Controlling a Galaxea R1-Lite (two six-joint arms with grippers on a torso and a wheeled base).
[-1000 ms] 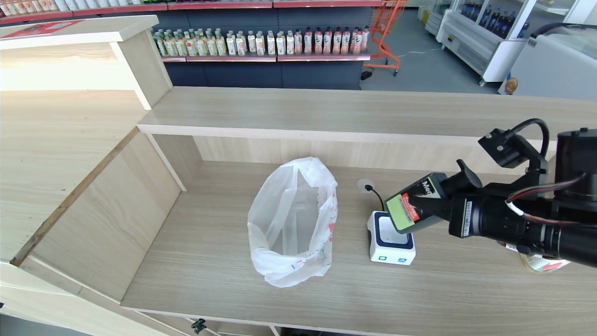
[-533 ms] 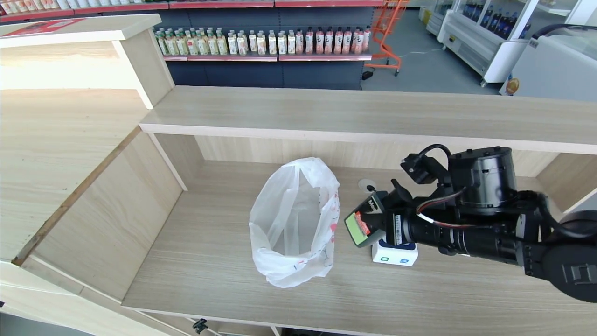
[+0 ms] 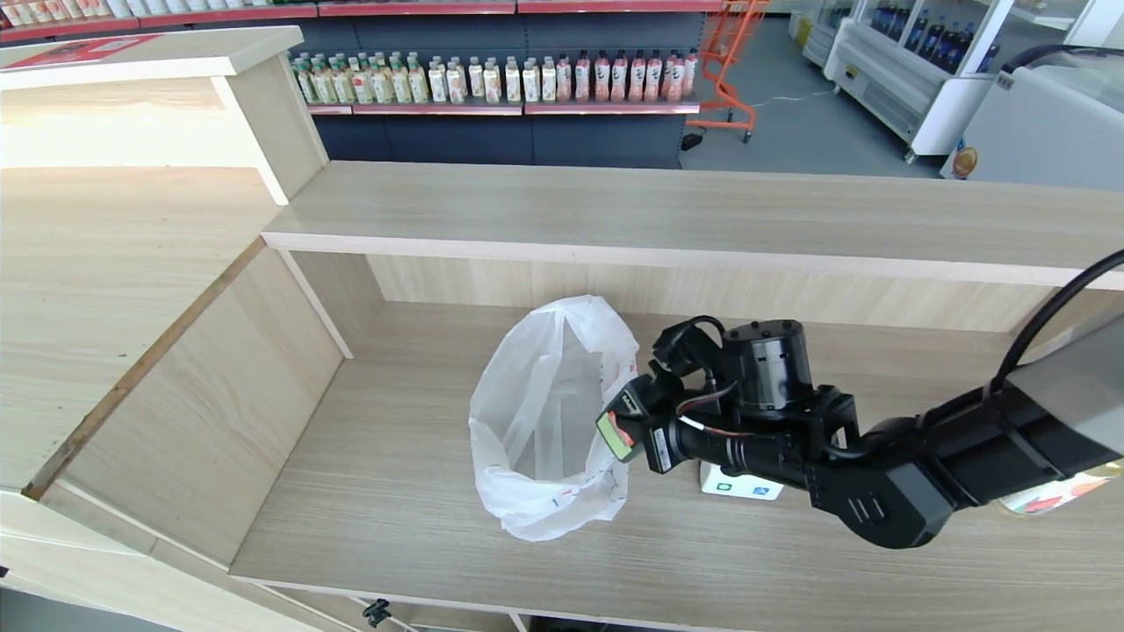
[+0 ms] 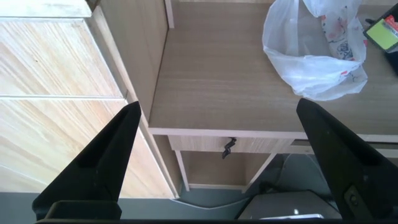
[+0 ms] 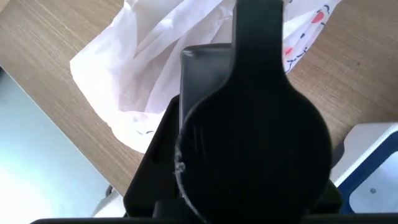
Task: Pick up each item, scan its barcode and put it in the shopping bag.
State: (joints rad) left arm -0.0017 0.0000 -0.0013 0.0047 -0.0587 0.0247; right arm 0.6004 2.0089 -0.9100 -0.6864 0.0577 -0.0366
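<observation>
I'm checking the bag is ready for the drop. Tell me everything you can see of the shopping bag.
The shopping bag is thin, translucent white plastic with small red printed marks on its side. It stands crumpled but upright on the wooden counter, mouth wide open upward. Nothing shows inside. The right gripper holds a green-ended dark box at the bag's right-hand rim; whether they touch cannot be told.
</observation>
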